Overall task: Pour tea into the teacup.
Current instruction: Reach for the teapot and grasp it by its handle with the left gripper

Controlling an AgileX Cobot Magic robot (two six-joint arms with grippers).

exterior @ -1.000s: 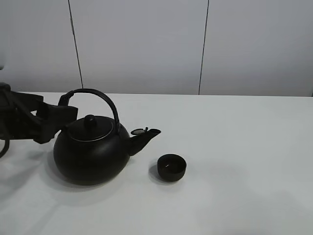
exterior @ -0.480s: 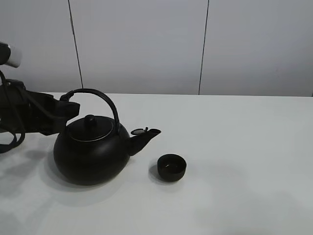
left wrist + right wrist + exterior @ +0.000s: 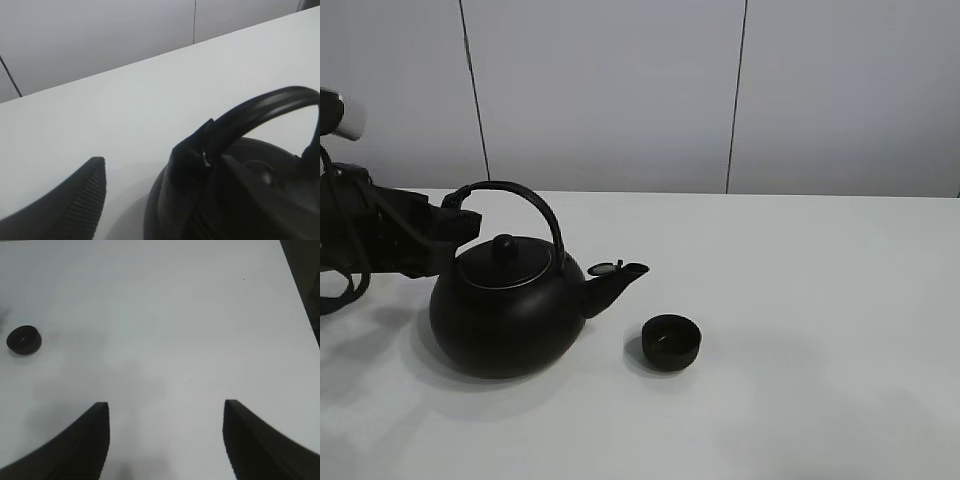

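The big black kettle with an arched handle stands on the white table, spout pointing right. The small black teacup sits just right of the spout, apart from it. My left gripper hovers at the left foot of the kettle's handle. In the left wrist view one finger shows beside the kettle; the other shows dark against its body. The spacing reads as open. My right gripper is open and empty above bare table, with the teacup far off. It is outside the exterior view.
The white table stretches to the right of the cup. A grey panelled wall stands behind its back edge. The left arm's body and cables fill the left edge.
My left gripper has risen slightly and tilted a little at the handle's foot, mostly in the first half second. Kettle and teacup have not moved.
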